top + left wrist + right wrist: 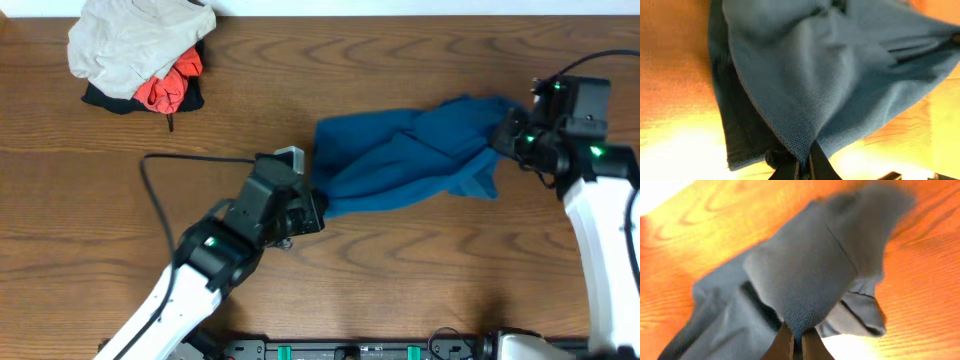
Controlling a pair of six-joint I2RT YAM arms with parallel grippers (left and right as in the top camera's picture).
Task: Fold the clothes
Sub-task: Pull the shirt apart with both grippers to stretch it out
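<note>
A blue garment is held up, stretched over the middle of the wooden table between my two grippers. My left gripper is shut on its lower left end; the left wrist view shows the blue knit cloth pinched between the fingers. My right gripper is shut on the garment's upper right end; the right wrist view shows a fold of the cloth clamped between the fingers.
A heap of other clothes, beige on top of red and black pieces, lies at the table's far left corner. A black cable attached to my left arm loops in the air left of it.
</note>
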